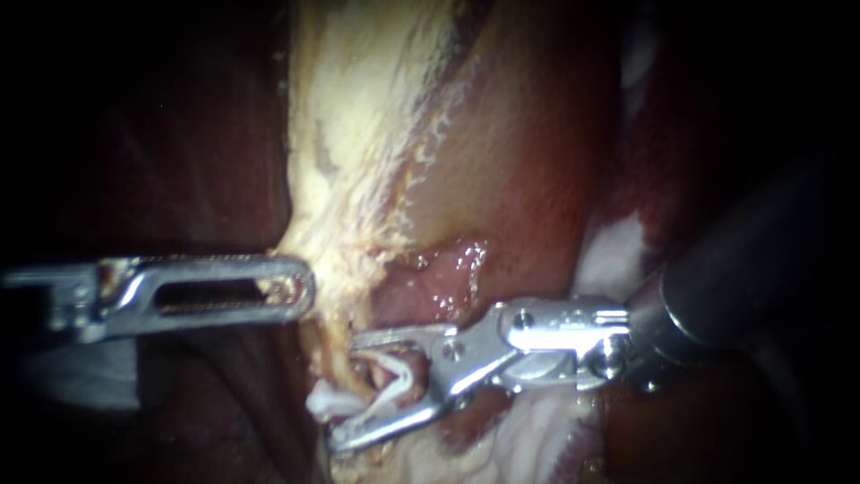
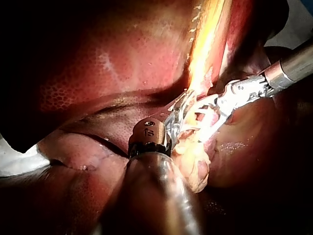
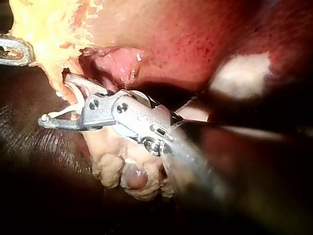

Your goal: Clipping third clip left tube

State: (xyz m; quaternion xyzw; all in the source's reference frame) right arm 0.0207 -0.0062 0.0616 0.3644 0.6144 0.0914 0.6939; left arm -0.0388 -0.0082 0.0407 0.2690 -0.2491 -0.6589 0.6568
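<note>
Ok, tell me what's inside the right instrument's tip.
The right instrument holds a white clip, spread wide. Pale tissue crosses its mouth; whether a tube lies inside is covered.

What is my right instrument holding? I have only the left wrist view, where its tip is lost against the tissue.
Observer: In the endoscope view the right instrument has its jaws wide apart, with a white clip held between them.
Operator: Is anything inside the clip?
Observer: Yes, pale tissue sits between its legs, at the foot of the yellow strand. I cannot tell whether it is the tube.
Operator: Do my two instruments touch? Here they overlap.
Observer: No. In the endoscope view the left instrument ends at the strand's edge, and a gap shows between its tip and the right instrument's upper jaw.
</note>
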